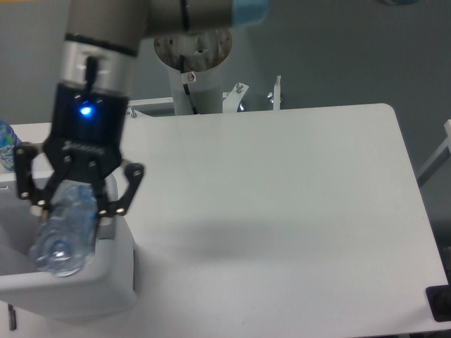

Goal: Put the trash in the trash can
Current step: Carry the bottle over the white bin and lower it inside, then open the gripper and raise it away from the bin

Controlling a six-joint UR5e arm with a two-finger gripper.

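Now I have the hand [70,211] clamped on the clear bottle [65,229], hanging over the trash can [106,289]; next, I'd judge, open the fingers and drop it.

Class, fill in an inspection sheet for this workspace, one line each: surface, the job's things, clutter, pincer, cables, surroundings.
Surface: white table, no marks seen.
Job's things: clear bottle held above the white trash can; the can's inside is hidden, so the wrapper is not visible.
Clutter: blue-labelled bottle at the left edge.
Pincer: pincer shut on the clear bottle, blue light lit.
Cables: a thin black one on the arm's base post.
Surroundings: grey wall, metal brackets behind the table.
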